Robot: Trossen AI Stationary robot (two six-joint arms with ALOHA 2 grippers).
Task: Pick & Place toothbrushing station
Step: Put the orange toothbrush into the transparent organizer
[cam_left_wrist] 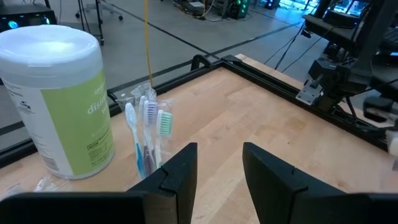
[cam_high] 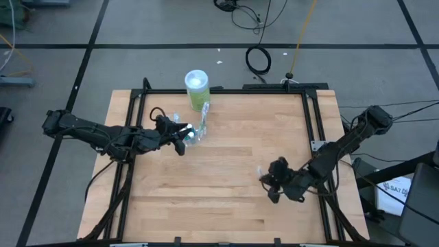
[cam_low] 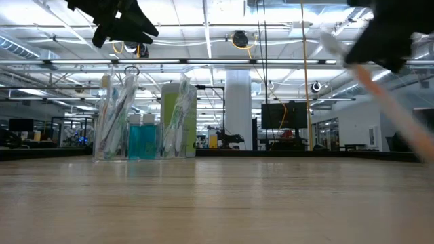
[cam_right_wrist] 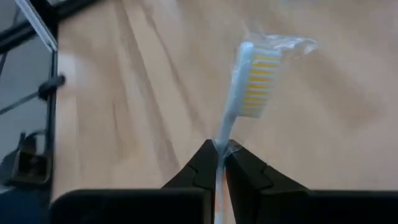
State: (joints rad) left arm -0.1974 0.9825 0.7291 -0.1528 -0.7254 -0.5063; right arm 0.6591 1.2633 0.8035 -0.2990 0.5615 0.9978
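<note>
At the left of the counter (cam_high: 226, 178), the left pincer (cam_high: 180, 139) hovers just beside the clear cup (cam_high: 197, 132) that stands near the far edge, next to a green wipes canister (cam_high: 197, 89). Its wrist view shows both fingers parted with bare wood between them, so it is released and holds nothing. The cup already carries several toothbrushes (cam_left_wrist: 148, 134) standing bristles up, and the low view shows blue mouthwash bottles (cam_low: 141, 137) in the same clear holder.

Toward the right front of the counter, the right pincer (cam_high: 273, 184) is clenched on a wrapped toothbrush (cam_right_wrist: 245, 87). The fingers pinch the thin handle high up, and the head with its yellow-striped bristles juts out ahead of the fingertips, and the brush's long axis runs across the pincer's own line. In the low view the brush slants down from the pincer toward the counter.

The relation that matters next: the cup lies well apart from the held brush, away to the left and toward the far edge. The left arm is far nearer the cup, yet the right arm has the brush. I judge the brush must cross the counter and be turned upright, handle down, before it can drop in among the others.
</note>
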